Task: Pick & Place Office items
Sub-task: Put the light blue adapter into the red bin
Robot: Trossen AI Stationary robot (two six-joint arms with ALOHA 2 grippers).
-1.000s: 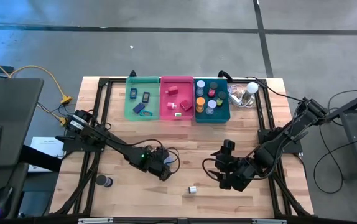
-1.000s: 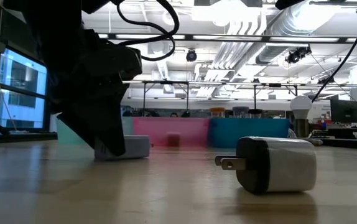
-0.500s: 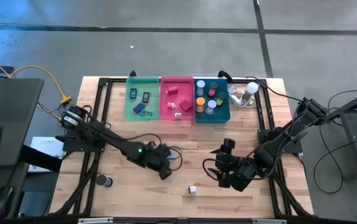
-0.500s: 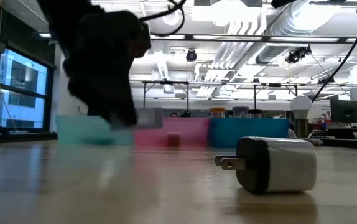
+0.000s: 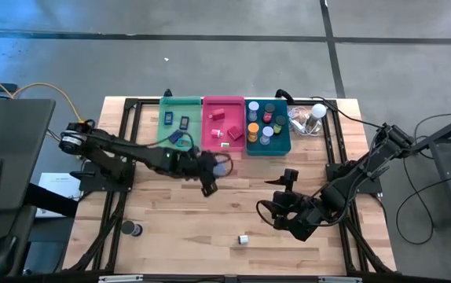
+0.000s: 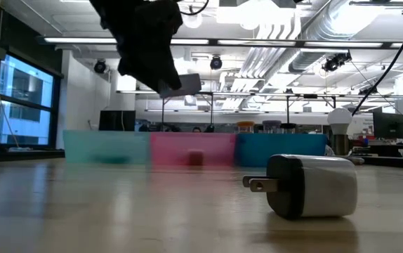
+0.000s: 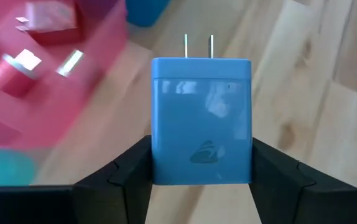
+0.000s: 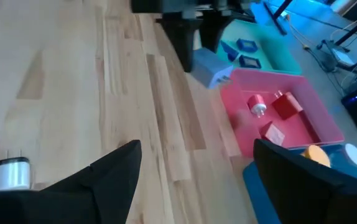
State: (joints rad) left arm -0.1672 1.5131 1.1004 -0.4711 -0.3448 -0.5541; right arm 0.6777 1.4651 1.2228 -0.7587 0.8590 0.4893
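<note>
— While I carry it, why is the blue charger (image 7: 201,121) up off the table?

— My left gripper (image 5: 212,169) is clamped on its sides, prongs forward, lifted so it should clear the bin walls. It hangs just short of the pink bin (image 5: 223,146).

— And your right gripper (image 5: 288,203)?

— Jaws apart, empty, waiting near the white charger (image 5: 243,239) lying on the table.

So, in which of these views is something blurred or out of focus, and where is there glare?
Left wrist view: the blue charger in the left tool is sharp, with a soft reflection on its face; the pink bin behind is smeared. Low view: the white charger is clear, the bins soft, the ceiling lights bright.
</note>
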